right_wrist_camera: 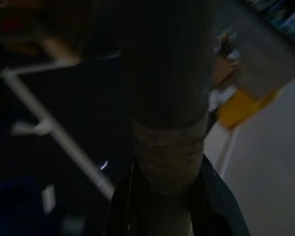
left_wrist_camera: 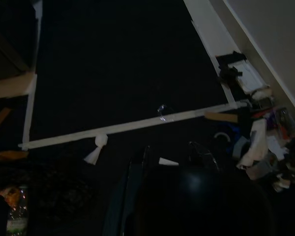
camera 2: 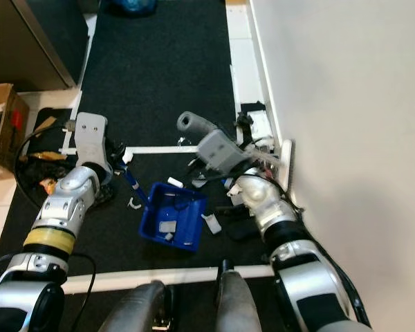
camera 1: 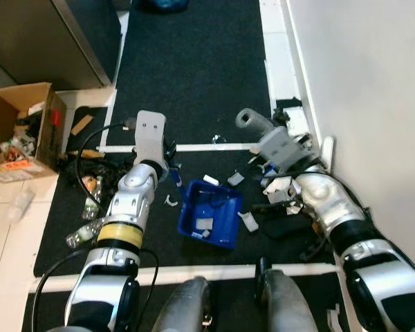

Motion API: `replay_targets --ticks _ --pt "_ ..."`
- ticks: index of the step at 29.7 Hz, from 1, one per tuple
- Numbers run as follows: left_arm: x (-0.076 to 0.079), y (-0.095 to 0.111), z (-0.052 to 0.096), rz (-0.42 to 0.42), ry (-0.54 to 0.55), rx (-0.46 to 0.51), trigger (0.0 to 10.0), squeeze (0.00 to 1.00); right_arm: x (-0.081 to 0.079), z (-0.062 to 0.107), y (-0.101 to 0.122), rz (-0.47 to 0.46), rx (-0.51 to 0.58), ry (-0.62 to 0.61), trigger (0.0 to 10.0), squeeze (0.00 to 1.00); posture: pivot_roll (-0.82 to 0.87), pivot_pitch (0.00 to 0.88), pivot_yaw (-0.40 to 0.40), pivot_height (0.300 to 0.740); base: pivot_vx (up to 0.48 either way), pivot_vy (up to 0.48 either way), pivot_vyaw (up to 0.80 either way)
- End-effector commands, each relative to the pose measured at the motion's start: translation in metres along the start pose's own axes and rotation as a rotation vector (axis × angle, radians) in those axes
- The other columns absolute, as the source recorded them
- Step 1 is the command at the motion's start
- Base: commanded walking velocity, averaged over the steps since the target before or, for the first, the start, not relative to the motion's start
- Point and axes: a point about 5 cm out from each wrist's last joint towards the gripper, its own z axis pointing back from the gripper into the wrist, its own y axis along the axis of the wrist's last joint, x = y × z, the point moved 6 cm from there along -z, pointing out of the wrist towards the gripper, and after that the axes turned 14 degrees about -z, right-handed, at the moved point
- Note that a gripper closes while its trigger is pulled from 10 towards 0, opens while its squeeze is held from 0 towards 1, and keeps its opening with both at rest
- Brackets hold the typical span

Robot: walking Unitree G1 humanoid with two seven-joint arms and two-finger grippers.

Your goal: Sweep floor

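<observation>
Home hallway, black mat (camera 1: 194, 62), white wall (camera 1: 373, 83), cardboard box (camera 1: 17, 128) w/ junk

- Black mat (camera 1: 194, 62) covers the floor, crossed by white tape lines (camera 1: 194, 147).
- Blue dustpan (camera 1: 211, 214) lies on it, white scraps (camera 1: 247, 221) scattered around.
- Cardboard box (camera 1: 21, 128) and plastic bottles (camera 1: 83, 232) sit at the left.

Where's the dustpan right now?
The blue dustpan lies on the black mat between the two arms in the eye views, just ahead of the robot's feet, with a few scraps inside.
</observation>
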Motion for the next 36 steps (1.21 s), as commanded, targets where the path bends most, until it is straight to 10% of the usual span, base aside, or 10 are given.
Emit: replay_targets --ticks 1,6,9,15,16,20,36 --pt "0.018 -0.02 0.003 0.057 -0.063 -0.059 10.0 0.0 -0.014 0.003 -0.018 0.007 -0.066 0.018 10.0 0.0 0.14 0.293 0.031 0.74 0.0 0.0 0.0" --pt "0.016 -0.021 0.005 0.055 -0.063 -0.059 10.0 0.0 -0.034 0.02 -0.068 -0.058 -0.257 0.0 10.0 0.0 0.16 0.298 0.036 0.74 0.0 0.0 0.0" --pt "0.015 -0.021 0.007 0.057 -0.061 -0.058 10.0 0.0 -0.031 0.025 -0.078 -0.351 -0.291 -0.075 10.0 0.0 0.17 0.295 0.032 0.74 0.0 0.0 0.0" --pt "0.015 -0.021 0.008 0.062 -0.059 -0.055 10.0 0.0 -0.029 0.027 -0.086 -0.574 -0.326 -0.086 10.0 0.0 0.16 0.289 0.03 0.74 0.0 0.0 0.0" --pt "0.015 -0.02 0.008 0.063 -0.059 -0.054 10.0 0.0 -0.037 0.028 -0.088 -0.788 -0.339 -0.077 10.0 0.0 0.16 0.286 0.029 0.74 0.0 0.0 0.0" --pt "0.015 -0.019 0.008 0.065 -0.058 -0.052 10.0 0.0 -0.045 0.022 -0.073 -1.033 -0.276 -0.027 10.0 0.0 0.16 0.281 0.03 0.74 0.0 0.0 0.0" --pt "0.013 -0.016 0.009 0.067 -0.057 -0.045 10.0 0.0 -0.089 0.011 -0.022 -1.264 -0.124 0.246 10.0 0.0 0.17 0.276 0.026 0.74 0.0 0.0 0.0"
